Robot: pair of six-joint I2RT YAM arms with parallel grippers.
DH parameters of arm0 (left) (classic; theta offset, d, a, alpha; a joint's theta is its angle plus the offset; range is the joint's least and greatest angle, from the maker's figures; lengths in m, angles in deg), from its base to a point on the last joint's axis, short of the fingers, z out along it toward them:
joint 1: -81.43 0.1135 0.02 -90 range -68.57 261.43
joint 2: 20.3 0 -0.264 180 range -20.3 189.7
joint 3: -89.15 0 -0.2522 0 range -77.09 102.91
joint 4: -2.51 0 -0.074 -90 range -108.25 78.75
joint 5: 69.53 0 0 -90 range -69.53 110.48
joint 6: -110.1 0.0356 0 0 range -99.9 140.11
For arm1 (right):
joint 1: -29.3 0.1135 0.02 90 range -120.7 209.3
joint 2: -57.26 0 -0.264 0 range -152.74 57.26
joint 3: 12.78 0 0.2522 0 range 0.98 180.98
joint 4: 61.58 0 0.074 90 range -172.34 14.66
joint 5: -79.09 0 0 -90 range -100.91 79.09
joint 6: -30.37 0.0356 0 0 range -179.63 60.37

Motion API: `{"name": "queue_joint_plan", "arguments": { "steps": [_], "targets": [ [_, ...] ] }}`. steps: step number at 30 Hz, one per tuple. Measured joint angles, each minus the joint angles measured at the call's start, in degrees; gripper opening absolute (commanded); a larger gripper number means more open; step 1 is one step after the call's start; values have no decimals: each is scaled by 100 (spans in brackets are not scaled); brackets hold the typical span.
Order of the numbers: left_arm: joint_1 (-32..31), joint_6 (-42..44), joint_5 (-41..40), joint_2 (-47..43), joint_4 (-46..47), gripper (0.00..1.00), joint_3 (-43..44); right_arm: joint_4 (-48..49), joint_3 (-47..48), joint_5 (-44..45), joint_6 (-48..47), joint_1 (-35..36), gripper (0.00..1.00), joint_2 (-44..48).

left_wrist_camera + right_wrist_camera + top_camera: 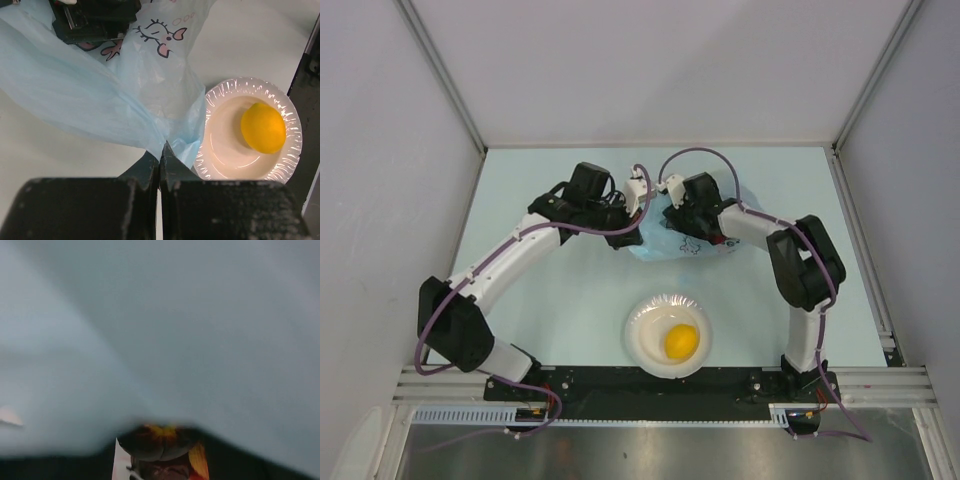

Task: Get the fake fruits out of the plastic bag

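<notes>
Left jaws are pinching a fold of the light-blue plastic bag (90,95), which is spreading over the surface (260,40) beside the white bowl (235,84) holding the yellow lemon (263,127). Right jaws are reaching into the bag's far side; blurred blue film is filling their camera, so I cannot tell how they stand.

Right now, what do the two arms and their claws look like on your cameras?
Left arm and right arm match: white tubular links between bulky black joint housings, with a purple cable looped along each. The left claw has two flat matte-black fingers with a slightly speckled finish. No markings are readable.
</notes>
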Motion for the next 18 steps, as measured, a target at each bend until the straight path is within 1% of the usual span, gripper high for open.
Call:
{"name": "queue_joint_plan", "arguments": {
  "steps": [4, 9, 13, 16, 18],
  "targets": [
    [0, -28, 7, 50, 33, 0, 0, -201, -2, -369, 74, -162, 29, 417],
    [35, -131, 22, 181, 122, 0, 2, -297, 0, -1012, 201, -393, 32, 1672],
    [96, -223, 37, 302, 164, 0, 26, -568, -4, -1591, 232, -433, 32, 2557],
    [136, -269, 37, 389, 168, 0, 146, -822, -205, -2159, 92, -426, 32, 3034],
    [157, -273, 37, 428, 173, 0, 238, -1102, -479, -2503, -219, -376, 32, 3298]
  ]
}}
